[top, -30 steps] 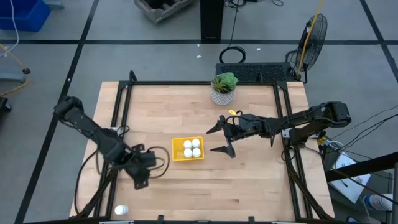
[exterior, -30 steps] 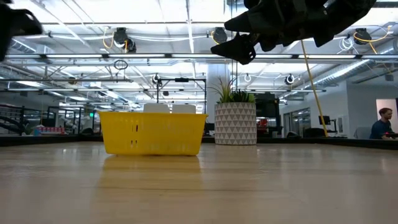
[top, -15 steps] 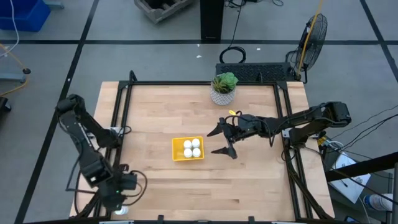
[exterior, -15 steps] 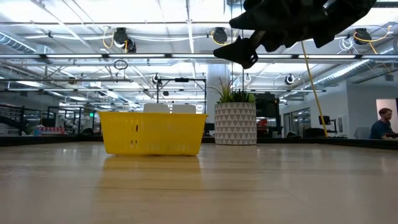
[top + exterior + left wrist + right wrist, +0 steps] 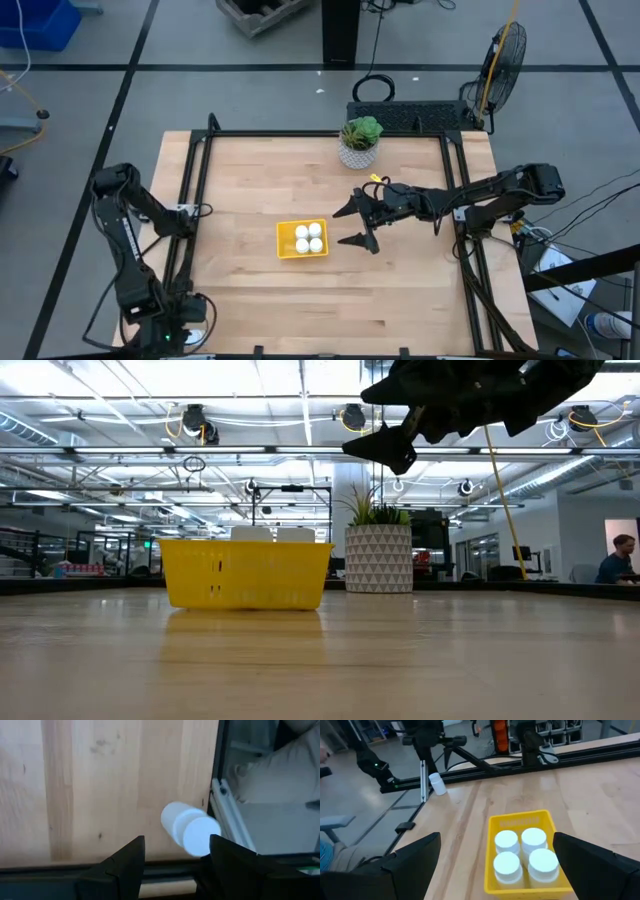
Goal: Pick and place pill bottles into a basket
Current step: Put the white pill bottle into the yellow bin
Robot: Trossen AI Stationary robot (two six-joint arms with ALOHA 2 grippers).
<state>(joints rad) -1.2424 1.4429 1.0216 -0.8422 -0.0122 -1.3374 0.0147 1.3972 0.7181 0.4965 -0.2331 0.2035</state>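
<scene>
**Left arm reaching the last bottle**

The left tool (image 5: 172, 865), having swung from mid-worktop (image 5: 400, 290) to the near left corner, is hovering with fingers apart around the fifth pill bottle (image 5: 190, 828). Four bottles (image 5: 524, 851) are sitting in the basket (image 5: 520, 820); the right tool (image 5: 352, 226) is waiting wide apart beside it.

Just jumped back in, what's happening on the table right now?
Four bottles already stand in the yellow basket mid-table. The fifth bottle stands upright at the table's near-left corner, by the frame rail. The left tool hovers right at it, fingers partly open on either side, not gripping yet. The right tool waits wide open beside the basket, on the plant's side, holding nothing.
</scene>
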